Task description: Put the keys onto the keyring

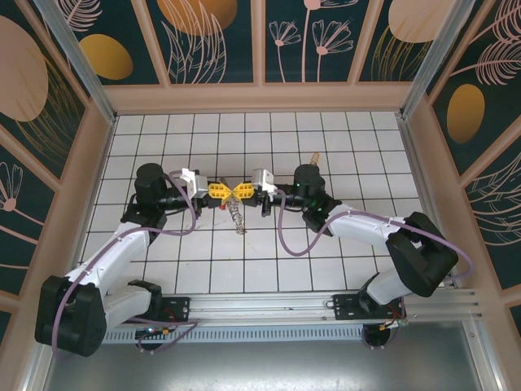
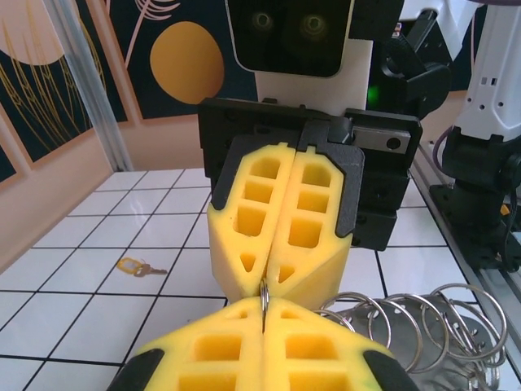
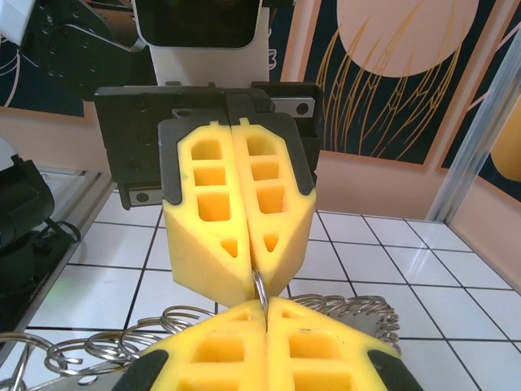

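Observation:
My left gripper (image 1: 227, 192) and right gripper (image 1: 237, 191) meet tip to tip above the middle of the tiled floor. Both are shut on the same thin silvery keyring (image 1: 237, 217), whose dangling pieces hang below them onto the tiles. In the left wrist view the ring wire (image 2: 264, 292) runs between my left gripper (image 2: 264, 316) and the facing yellow right fingers (image 2: 244, 236). The right wrist view shows that wire (image 3: 260, 287) pinched by my right gripper (image 3: 267, 314). A small brass-gold key (image 1: 313, 154) lies alone behind the right arm, and its yellowish head (image 2: 130, 265) rests flat on a tile.
Several silvery rings (image 2: 431, 314) hang from the grippers down to the floor, also as coils (image 3: 106, 342) and a cluster (image 3: 358, 309). Pale wooden walls (image 1: 260, 98) enclose the white tiled floor (image 1: 358, 147). An aluminium rail (image 1: 269, 305) runs along the near edge.

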